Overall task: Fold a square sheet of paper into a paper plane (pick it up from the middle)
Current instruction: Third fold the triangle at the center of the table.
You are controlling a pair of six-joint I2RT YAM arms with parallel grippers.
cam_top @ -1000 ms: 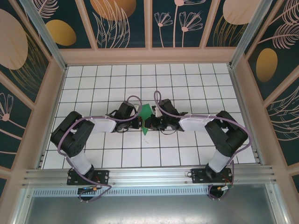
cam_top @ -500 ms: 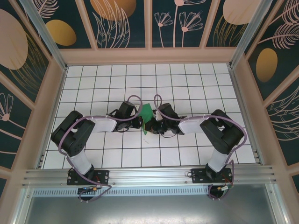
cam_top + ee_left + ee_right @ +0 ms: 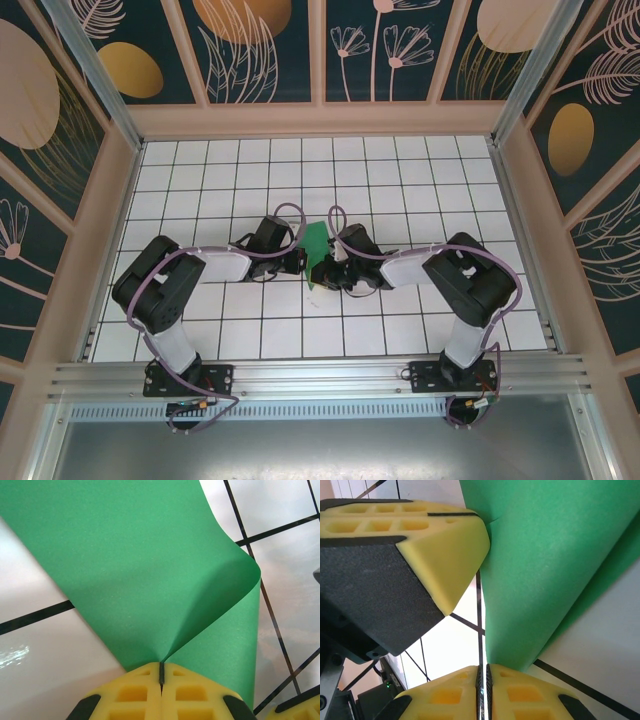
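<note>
Evidently the two arms met over the middle of the tiled table (image 3: 400,180), elbows out and wrists turned inward, so that each could take the square sheet of paper (image 3: 317,240) from its own side. The sheet was off the tiles, held up between them as a bent green flap rather than lying flat. In the left wrist view the left gripper (image 3: 161,672) had its jaws pressed together on one edge, and the paper fanned up from that pinch and curled over on itself at the right, a soft roll with no sharp crease in it. The right gripper (image 3: 482,672) had its jaws slightly open by the paper, which rose just beyond their tips. One of the left gripper's yellow pads (image 3: 445,540) sat just beside it, touching the same fold of green. Holding the sheet at one point, aloft, probably served to bring one half over the other, so the curl could be settled into a centre fold. By that reading the task was early: no pointed dart shape was visible. The risk looked plain: thin paper gripped at one point could twist or crease crookedly if the wrist pulled unevenly.
</note>
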